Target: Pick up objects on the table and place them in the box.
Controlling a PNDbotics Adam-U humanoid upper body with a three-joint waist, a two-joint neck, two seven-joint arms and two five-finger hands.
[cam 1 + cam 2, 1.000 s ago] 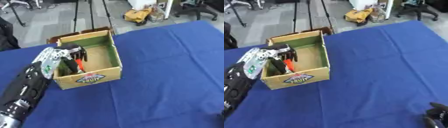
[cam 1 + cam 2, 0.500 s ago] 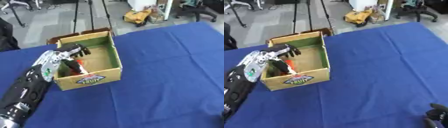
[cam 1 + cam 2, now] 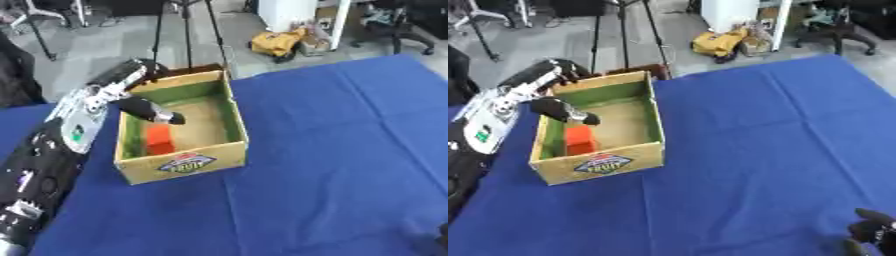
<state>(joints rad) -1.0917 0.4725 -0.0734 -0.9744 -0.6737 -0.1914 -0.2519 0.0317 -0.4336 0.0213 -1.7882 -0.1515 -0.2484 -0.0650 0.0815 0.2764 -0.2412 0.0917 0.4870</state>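
Already in the box (image 3: 185,159): red block (image 3: 159,140), lying on its floor. Left hand (image 3: 105,97) above the rim, fingers (image 3: 153,111) spread, holding nothing. Nothing else visible on the blue worktop (image 3: 341,150); seemingly finished. Right hand (image 3: 875,233) at lower corner, fingers unclear.

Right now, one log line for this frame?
left robot hand: open over box | orange block: inside box | right robot hand: idle, lower right corner | blue table

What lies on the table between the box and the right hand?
Nothing: only bare blue cloth runs from the box to the right hand at the lower right corner, seen in the right eye view.
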